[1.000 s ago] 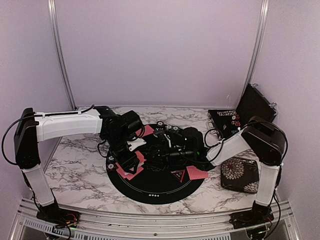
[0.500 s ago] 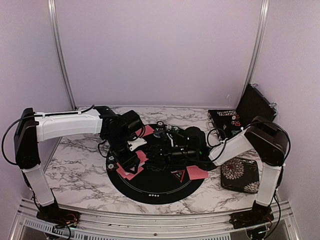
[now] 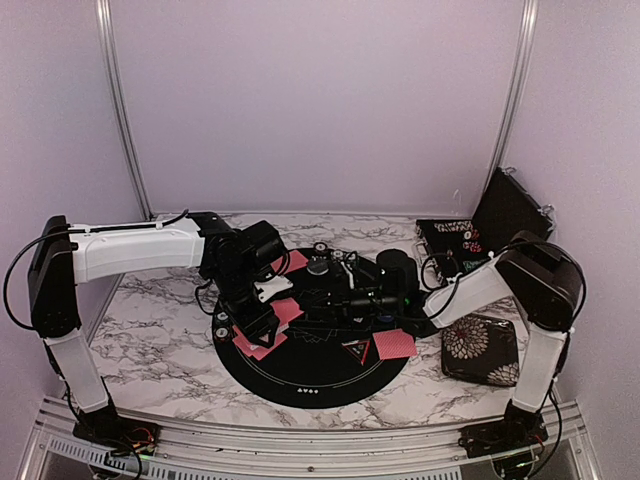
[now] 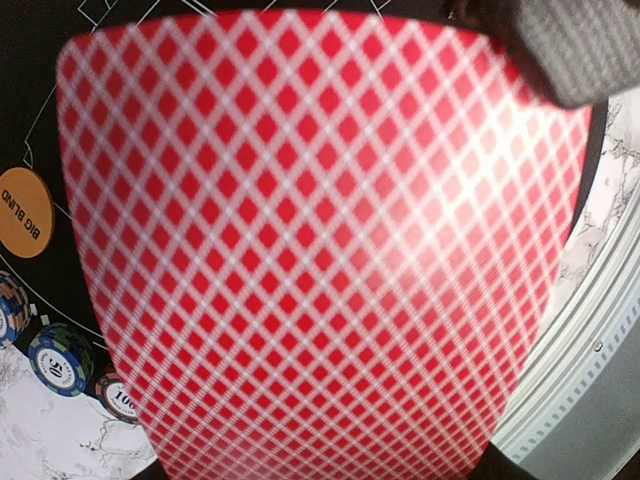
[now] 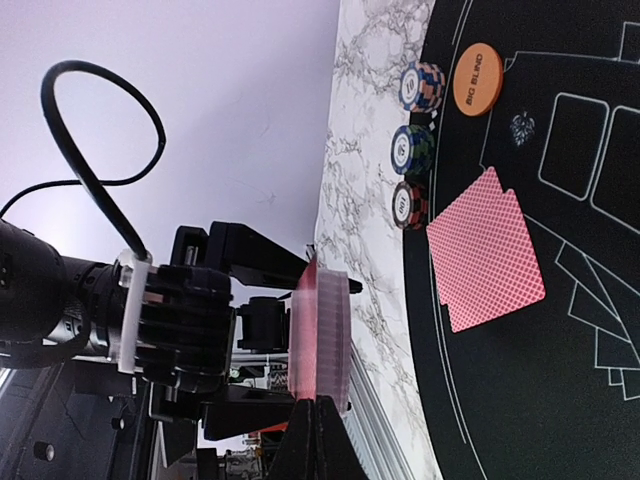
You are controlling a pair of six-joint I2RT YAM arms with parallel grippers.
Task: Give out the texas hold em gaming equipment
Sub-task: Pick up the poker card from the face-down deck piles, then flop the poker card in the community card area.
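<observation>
Just ahead of the right gripper (image 5: pixel 316 432), in its own wrist view, the left gripper (image 5: pixel 285 330) stands part-open around the deck (image 5: pixel 320 335) of red-backed cards, clamping it on edge. The right gripper is pinched fully closed with its tips at the deck's near edge, and we cannot tell whether a card is caught between them. Beyond the deck, two dealt cards (image 5: pixel 487 250) lie overlapped on the mat (image 5: pixel 590 420). Three chip stacks (image 5: pixel 412 148) and the orange Big Blind button (image 5: pixel 475 65) sit farther off by the mat's rim. In the left wrist view the deck's back fills nearly everything. From above, further cards (image 3: pixel 393 345) lie on the near side of the right gripper, next to a triangle marker (image 3: pixel 356 350). We judge the deal partly done, with most of the deck left. The arms nearly meet mid-mat, so room is tight there. Bare counter (image 3: pixel 150 320) lies open outside the left gripper, while the case (image 3: pixel 500 215) crowds the right arm's flank.
</observation>
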